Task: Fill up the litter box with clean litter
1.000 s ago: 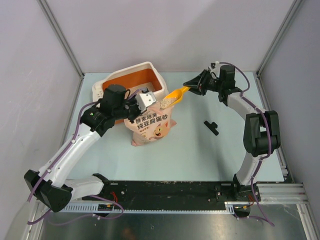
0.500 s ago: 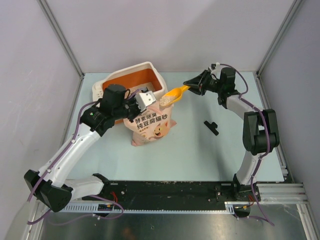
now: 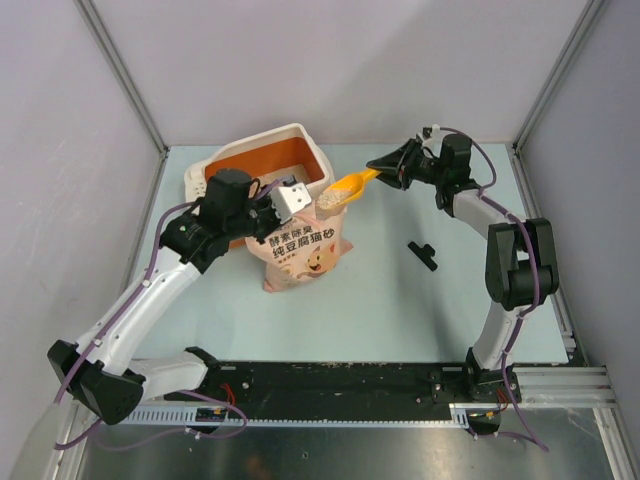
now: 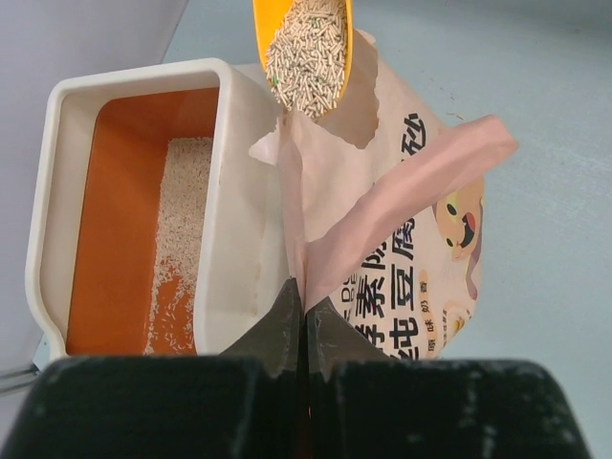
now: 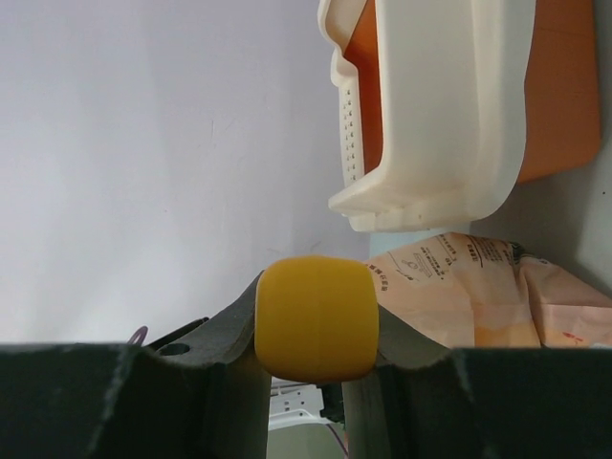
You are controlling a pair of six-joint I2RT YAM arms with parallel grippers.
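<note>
The litter box, cream-white outside and orange inside, stands at the back left. A strip of clean litter lies on its floor. My left gripper is shut on the top edge of the pink-beige bag, which stands upright against the box. In the left wrist view the gripper pinches the bag's flap. My right gripper is shut on the handle of the yellow-orange scoop. The scoop holds a load of clean litter above the bag's open mouth, beside the box's right wall.
A small black part lies on the pale blue table to the right of the bag. Grey enclosure walls close in the back and both sides. The box's rim and the bag fill the right half of the right wrist view beyond the scoop handle.
The loaded scoop and the right gripper have hardly moved. The left gripper and bag have not moved.
</note>
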